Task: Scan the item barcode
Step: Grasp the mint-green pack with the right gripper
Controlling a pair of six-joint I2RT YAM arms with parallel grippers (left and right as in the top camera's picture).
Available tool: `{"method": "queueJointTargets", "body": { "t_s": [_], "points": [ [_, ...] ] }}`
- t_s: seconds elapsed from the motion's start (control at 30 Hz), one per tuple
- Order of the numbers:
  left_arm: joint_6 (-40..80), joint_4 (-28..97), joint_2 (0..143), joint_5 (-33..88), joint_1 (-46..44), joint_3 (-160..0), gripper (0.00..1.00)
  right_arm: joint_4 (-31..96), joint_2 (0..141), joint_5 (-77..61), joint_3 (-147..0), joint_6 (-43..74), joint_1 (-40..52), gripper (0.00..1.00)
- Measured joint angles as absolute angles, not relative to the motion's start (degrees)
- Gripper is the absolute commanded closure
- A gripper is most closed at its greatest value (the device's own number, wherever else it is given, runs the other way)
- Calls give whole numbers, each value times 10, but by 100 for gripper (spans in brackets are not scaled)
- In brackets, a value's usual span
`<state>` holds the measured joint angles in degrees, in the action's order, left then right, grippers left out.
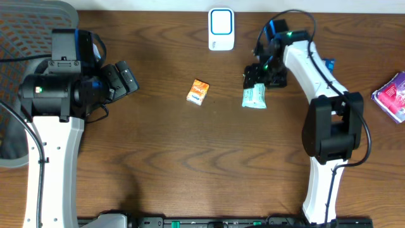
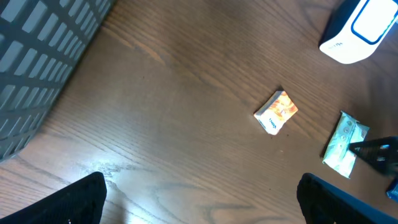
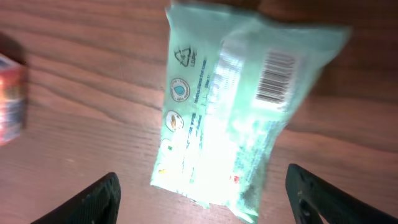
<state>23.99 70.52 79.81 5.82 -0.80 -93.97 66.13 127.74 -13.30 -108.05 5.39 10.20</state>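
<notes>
A pale green packet [image 1: 255, 97] lies flat on the wooden table with its barcode [image 3: 277, 84] facing up. My right gripper [image 1: 259, 79] hovers just behind it, open. In the right wrist view the green packet [image 3: 236, 106] fills the middle, and both fingertips [image 3: 93, 199] stand well clear of its sides. The white scanner [image 1: 221, 29] stands at the back of the table. My left gripper [image 1: 126, 77] is open and empty at the far left, well away from the green packet [image 2: 345, 143] and the scanner [image 2: 360, 28].
A small orange box [image 1: 199, 92] lies left of the packet, also seen as the orange box [image 2: 277, 112]. A purple packet [image 1: 393, 95] sits at the right edge. A grey plastic basket [image 1: 38, 19] stands behind the left arm.
</notes>
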Motion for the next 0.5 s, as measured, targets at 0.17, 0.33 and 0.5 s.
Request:
{"method": "queueJointTargets", "body": {
  "t_s": [0.17, 0.33, 0.5],
  "points": [
    [240, 705, 798, 58, -8, -940, 2, 695, 1277, -145, -1082, 56, 75, 28],
    [240, 705, 798, 58, -8, -940, 2, 633, 1278, -157, -1006, 70, 54, 35],
    [240, 705, 798, 58, -8, -940, 2, 521, 1267, -215, -940, 98, 52, 46]
  ]
}}
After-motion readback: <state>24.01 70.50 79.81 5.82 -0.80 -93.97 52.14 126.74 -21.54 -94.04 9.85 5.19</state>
